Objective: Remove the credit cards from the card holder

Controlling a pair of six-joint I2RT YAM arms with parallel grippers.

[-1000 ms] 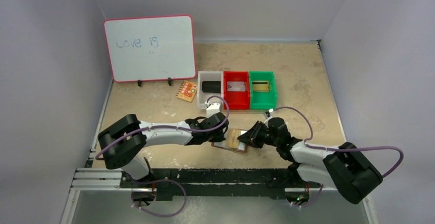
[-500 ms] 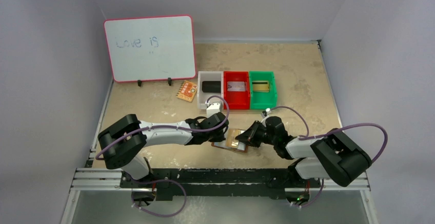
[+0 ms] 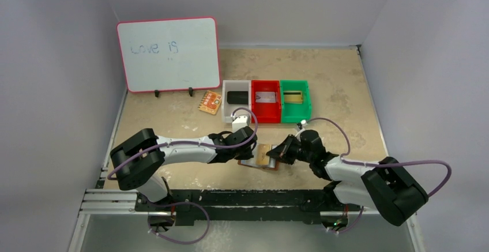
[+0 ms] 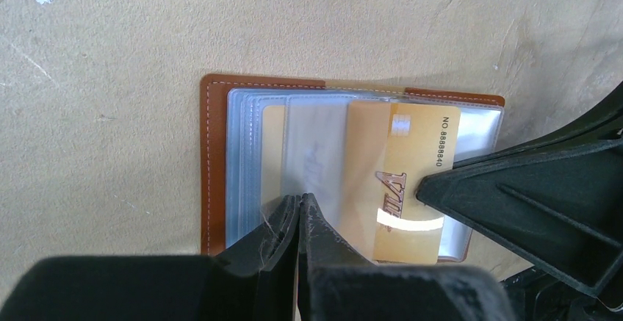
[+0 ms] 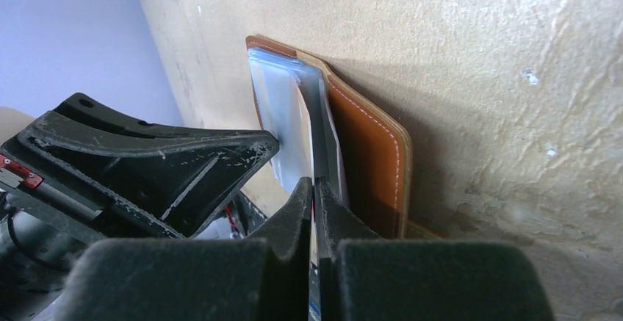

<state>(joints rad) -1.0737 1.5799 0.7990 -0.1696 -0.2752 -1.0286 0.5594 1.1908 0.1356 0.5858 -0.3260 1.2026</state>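
Note:
The brown card holder [image 4: 209,159] lies open on the table between my two grippers; it also shows in the top view [image 3: 266,165]. Its clear sleeves face up. A gold credit card [image 4: 408,181] sticks partly out of a sleeve toward the right. My left gripper [image 4: 300,200] is shut, its tips pressed down on the sleeves. My right gripper [image 5: 314,185] is shut on the thin edge of the gold card, beside the holder's raised brown flap [image 5: 367,152]. Other cards in the sleeves are blurred.
Three bins stand behind the holder: white [image 3: 236,85] with a black card, red [image 3: 266,84] with a silvery card, green [image 3: 295,83] with a gold card. An orange patterned spiral notebook lies by the whiteboard [image 3: 168,54].
The right arm's rear link swung in and back out while its gripper stayed at the holder, shifting slightly. The left arm has not moved.

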